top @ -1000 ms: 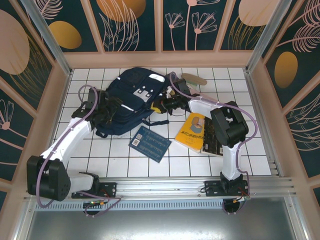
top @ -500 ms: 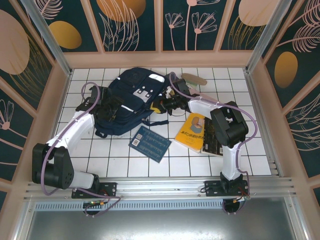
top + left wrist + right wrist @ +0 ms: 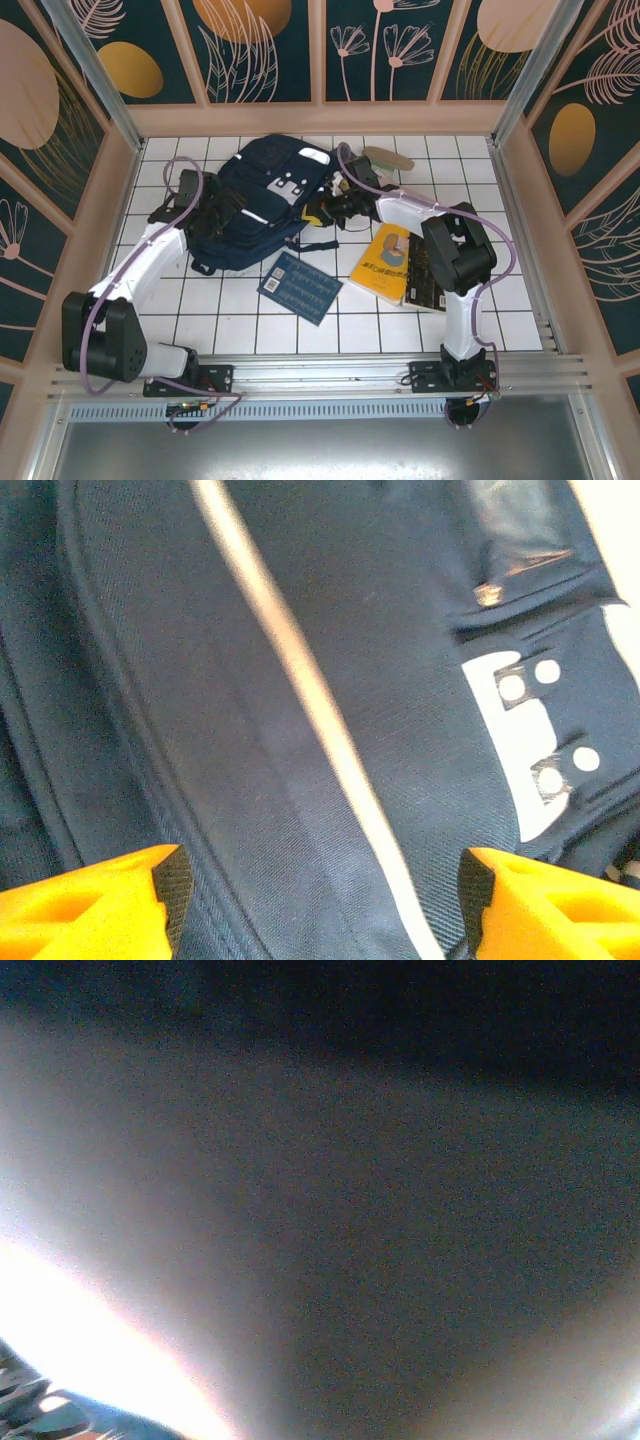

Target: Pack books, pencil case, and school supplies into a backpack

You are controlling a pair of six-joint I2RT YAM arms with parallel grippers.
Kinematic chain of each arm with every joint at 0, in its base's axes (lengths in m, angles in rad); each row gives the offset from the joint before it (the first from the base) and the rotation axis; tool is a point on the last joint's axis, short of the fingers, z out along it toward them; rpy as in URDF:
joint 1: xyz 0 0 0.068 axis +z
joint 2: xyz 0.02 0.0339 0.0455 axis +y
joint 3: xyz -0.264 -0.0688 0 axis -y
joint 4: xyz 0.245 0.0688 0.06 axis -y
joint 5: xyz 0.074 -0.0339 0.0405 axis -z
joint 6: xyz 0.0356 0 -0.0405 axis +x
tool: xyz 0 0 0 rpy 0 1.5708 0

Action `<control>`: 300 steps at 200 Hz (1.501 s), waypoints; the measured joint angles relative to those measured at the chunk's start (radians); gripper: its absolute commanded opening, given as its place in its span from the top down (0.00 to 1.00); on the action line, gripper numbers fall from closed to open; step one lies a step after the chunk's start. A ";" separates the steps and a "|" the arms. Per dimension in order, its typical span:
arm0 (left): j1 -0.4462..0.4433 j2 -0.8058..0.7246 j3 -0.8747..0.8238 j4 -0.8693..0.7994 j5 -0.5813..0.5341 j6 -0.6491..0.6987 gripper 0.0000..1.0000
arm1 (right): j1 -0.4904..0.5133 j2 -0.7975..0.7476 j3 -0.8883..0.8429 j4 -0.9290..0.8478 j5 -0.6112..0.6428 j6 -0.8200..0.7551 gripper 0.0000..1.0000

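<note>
The backpack (image 3: 262, 195) lies flat at the far middle of the tiled tabletop (image 3: 230, 322), its reflective stripe (image 3: 300, 680) facing up. The left tool (image 3: 322, 880) hangs over the front panel, orange fingers (image 3: 90, 900) spread wide with nothing between them. The right tool (image 3: 318, 211) sits at the backpack's right edge; its grip cannot be told, as the wrist view is blurred. The blue book (image 3: 297, 287), yellow book (image 3: 383, 262) and black book (image 3: 427, 277) lie nearer the arms. The tan oval piece (image 3: 388, 157) lies far right.
</note>
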 measured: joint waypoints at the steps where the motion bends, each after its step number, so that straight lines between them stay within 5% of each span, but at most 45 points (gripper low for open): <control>1: 0.000 -0.002 0.001 0.000 0.000 0.006 0.24 | 0.000 0.000 0.003 -0.005 0.001 -0.004 1.00; 26: -0.027 -0.073 0.047 -0.013 0.005 0.347 0.18 | -0.010 0.000 0.093 -0.092 -0.012 -0.128 1.00; 45: -0.132 -0.044 0.111 -0.042 -0.048 0.542 0.16 | -0.020 0.001 0.125 -0.129 -0.027 -0.192 1.00; 67: -0.237 0.042 0.127 -0.050 -0.089 0.676 0.16 | -0.026 0.012 0.151 -0.174 -0.036 -0.236 1.00; 102: -0.243 0.156 0.126 -0.074 -0.151 0.773 0.22 | -0.026 0.014 0.152 -0.186 -0.048 -0.255 1.00; 135: -0.248 0.190 0.131 -0.072 -0.149 0.804 0.33 | -0.026 0.014 0.143 -0.185 -0.048 -0.262 1.00; 166: -0.253 0.217 0.134 -0.062 -0.078 0.802 0.87 | -0.028 0.014 0.141 -0.174 -0.048 -0.261 1.00; 178: -0.254 0.228 0.133 -0.059 -0.053 0.805 1.00 | -0.030 0.014 0.141 -0.170 -0.048 -0.259 1.00; 220: -0.251 0.231 0.130 -0.029 -0.019 0.794 1.00 | -0.045 0.015 0.141 -0.171 -0.049 -0.258 1.00; 256: -0.196 0.170 0.130 -0.005 0.040 0.719 1.00 | -0.048 0.016 0.164 -0.200 -0.024 -0.267 0.47; 300: -0.115 0.175 0.133 0.074 0.182 0.528 1.00 | -0.048 -0.067 0.108 -0.188 0.263 -0.299 0.45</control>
